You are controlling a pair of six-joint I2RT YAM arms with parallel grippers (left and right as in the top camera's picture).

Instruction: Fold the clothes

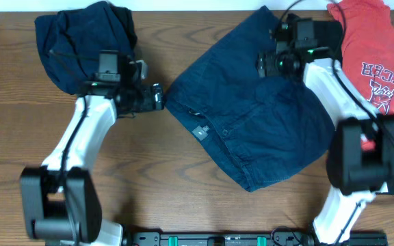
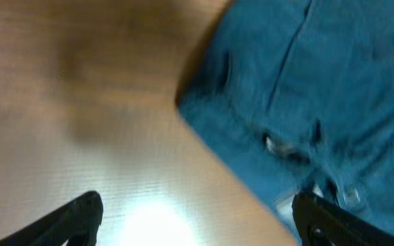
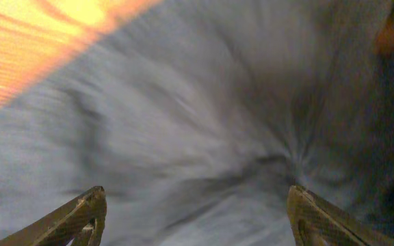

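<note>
Looks like a robotics lab bench, pretty clearly. Two white-and-black arms, a left arm [image 1: 81,143] and a right arm [image 1: 334,89], rising from a black base rail [image 1: 217,239] at the near edge of a wood-grain table [image 1: 183,191], cables looped over both. Clothes spread flat like test pieces: navy shorts [image 1: 252,130], a dark blue garment [image 1: 74,41], a red T-shirt [image 1: 368,41].

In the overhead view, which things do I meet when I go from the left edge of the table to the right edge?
dark navy garment -> left gripper -> blue shorts -> red T-shirt
</note>
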